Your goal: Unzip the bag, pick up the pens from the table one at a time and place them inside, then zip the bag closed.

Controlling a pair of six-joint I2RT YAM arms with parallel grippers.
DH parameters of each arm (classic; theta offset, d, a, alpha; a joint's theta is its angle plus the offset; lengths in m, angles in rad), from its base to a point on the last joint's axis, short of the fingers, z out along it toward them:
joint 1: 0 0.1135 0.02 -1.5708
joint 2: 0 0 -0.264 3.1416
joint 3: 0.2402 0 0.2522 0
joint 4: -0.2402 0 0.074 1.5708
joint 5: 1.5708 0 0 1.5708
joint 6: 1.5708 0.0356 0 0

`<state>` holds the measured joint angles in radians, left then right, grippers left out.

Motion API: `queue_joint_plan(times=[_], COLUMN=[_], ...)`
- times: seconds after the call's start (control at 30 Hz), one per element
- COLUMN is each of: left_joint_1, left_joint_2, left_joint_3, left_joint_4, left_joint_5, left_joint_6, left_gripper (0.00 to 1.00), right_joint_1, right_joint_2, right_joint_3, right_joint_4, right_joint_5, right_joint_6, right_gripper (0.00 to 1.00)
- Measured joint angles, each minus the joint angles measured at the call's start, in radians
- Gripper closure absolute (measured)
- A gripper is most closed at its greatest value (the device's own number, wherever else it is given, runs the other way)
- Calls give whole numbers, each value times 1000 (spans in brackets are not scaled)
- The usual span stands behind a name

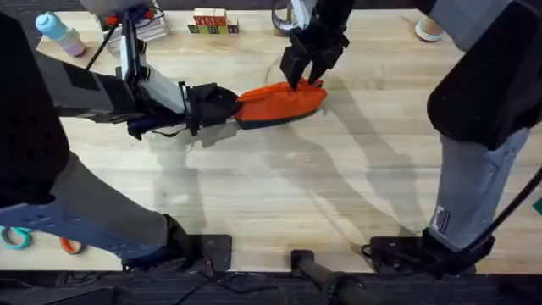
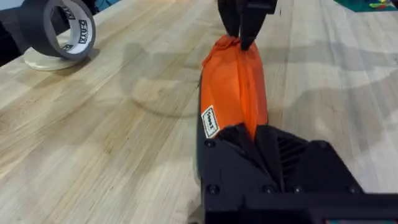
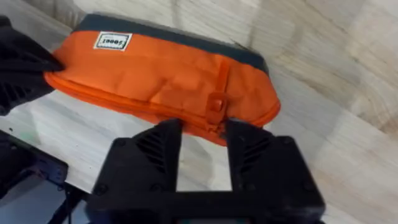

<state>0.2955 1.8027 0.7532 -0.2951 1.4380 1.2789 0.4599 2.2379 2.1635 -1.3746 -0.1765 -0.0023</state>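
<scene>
The orange bag (image 1: 284, 102) with its dark base lies across the far middle of the table (image 1: 279, 195). My left gripper (image 1: 233, 108) is shut on the bag's left end, and in the left wrist view its fingers (image 2: 249, 134) pinch the fabric of the bag (image 2: 230, 87). My right gripper (image 1: 303, 80) hangs over the bag's right end. In the right wrist view this gripper (image 3: 205, 134) stands open, with the small orange zipper pull (image 3: 214, 106) of the bag (image 3: 161, 68) just beyond its tips. The pens are out of view.
A roll of dark tape (image 2: 59, 31) lies on the table beyond the bag. A blue and pink bottle (image 1: 59, 34) and wooden letter blocks (image 1: 212, 21) stand along the far edge. A teal ring and an orange ring lie at the near left.
</scene>
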Motion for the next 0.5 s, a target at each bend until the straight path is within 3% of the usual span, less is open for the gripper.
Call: queue_joint_plan(times=[0.1,0.23,0.5], left_joint_1=[0,0,0], left_joint_2=[0,0,0], left_joint_3=[0,0,0], left_joint_4=[0,-1,0], left_joint_5=[0,0,0], left_joint_6=[0,0,0], left_gripper=[959,959,959], right_joint_1=[0,0,0], right_joint_2=[0,0,0], right_joint_3=[0,0,0], right_joint_4=[0,2,-2], right_joint_5=[-2,1,4], right_joint_6=[-2,-3,-14], right_gripper=[817,957,969])
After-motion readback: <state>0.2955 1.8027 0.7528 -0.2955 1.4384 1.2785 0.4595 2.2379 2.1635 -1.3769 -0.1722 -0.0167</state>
